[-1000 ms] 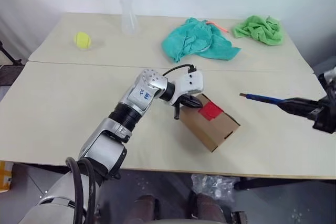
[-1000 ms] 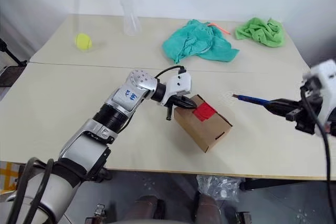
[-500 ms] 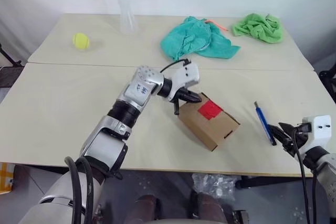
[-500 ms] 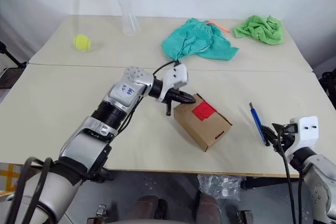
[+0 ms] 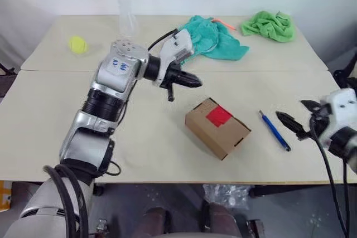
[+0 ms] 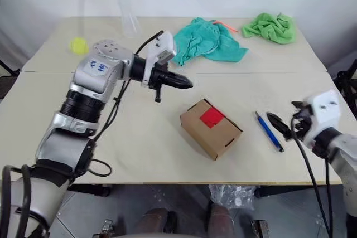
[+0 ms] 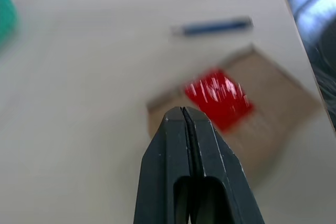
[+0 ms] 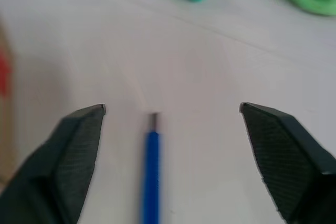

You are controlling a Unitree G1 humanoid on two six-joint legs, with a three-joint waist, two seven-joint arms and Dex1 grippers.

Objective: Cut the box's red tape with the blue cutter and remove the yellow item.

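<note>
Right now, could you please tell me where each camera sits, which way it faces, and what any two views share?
Left and right eye views: head cameras looking forward and down over the beige table, showing both arms.
Left wrist view: along the shut left gripper toward the brown cardboard box with red tape.
Right wrist view: between the open right gripper fingers, toward the slim blue cutter.
Shared: cutter and box appear in both wrist views.
</note>
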